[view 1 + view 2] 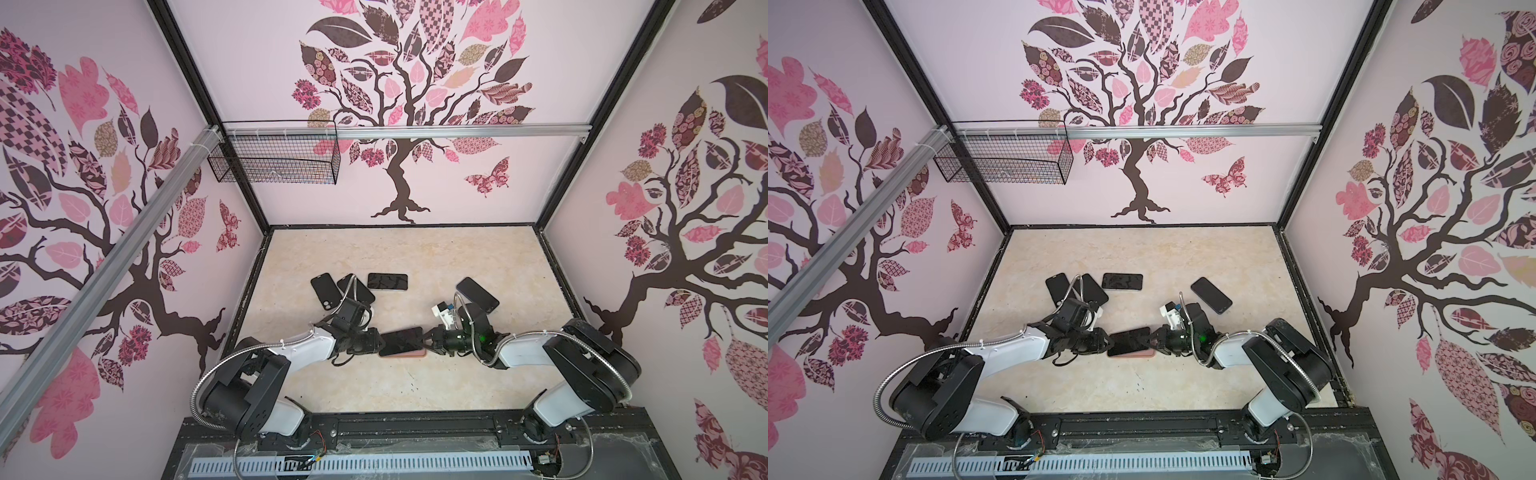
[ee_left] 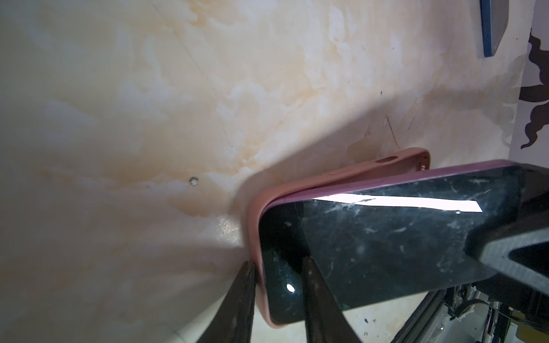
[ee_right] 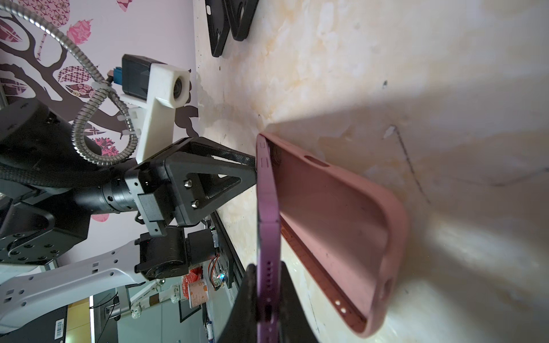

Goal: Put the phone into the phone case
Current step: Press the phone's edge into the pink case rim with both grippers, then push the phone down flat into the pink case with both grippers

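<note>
The phone (image 1: 402, 338) has a black screen and a purple rim, and it lies tilted over the pink phone case (image 1: 409, 354) in the middle of the table in both top views. Its left end sits tucked into the case's end. Its right end stands lifted clear of the case (image 3: 335, 213). My right gripper (image 3: 267, 267) is shut on the raised end of the phone (image 3: 267, 208). My left gripper (image 2: 279, 262) pinches the tucked end, with one finger against the outside of the case's end and the other on the screen (image 2: 371, 243).
Two black cases (image 1: 324, 291) (image 1: 357, 289) and a dark phone (image 1: 387, 281) lie behind the left arm. Another dark phone (image 1: 477, 294) lies behind the right arm. A wire basket (image 1: 274, 162) hangs on the back wall, and walls close in three sides.
</note>
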Controlling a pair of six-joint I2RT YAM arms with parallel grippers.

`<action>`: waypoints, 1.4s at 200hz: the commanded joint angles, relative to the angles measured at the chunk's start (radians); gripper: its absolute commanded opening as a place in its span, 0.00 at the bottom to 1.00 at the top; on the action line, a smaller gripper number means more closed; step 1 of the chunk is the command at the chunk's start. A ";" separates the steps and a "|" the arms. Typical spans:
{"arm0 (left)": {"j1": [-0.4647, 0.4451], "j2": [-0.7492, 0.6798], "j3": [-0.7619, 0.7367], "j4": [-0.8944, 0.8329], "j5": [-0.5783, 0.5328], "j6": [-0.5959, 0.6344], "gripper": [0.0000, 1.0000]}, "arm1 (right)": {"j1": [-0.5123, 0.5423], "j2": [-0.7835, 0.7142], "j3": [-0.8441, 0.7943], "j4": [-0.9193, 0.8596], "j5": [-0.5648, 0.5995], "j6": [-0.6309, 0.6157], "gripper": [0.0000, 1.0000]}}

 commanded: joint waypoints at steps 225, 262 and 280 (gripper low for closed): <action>-0.005 -0.016 -0.046 0.012 0.024 -0.020 0.23 | 0.004 -0.112 0.157 -0.552 0.208 -0.315 0.42; -0.004 -0.013 -0.045 0.011 0.032 -0.018 0.22 | 0.003 -0.130 0.161 -0.601 0.252 -0.338 0.41; -0.005 -0.019 -0.045 0.010 0.039 -0.017 0.22 | 0.004 -0.134 0.163 -0.622 0.269 -0.352 0.41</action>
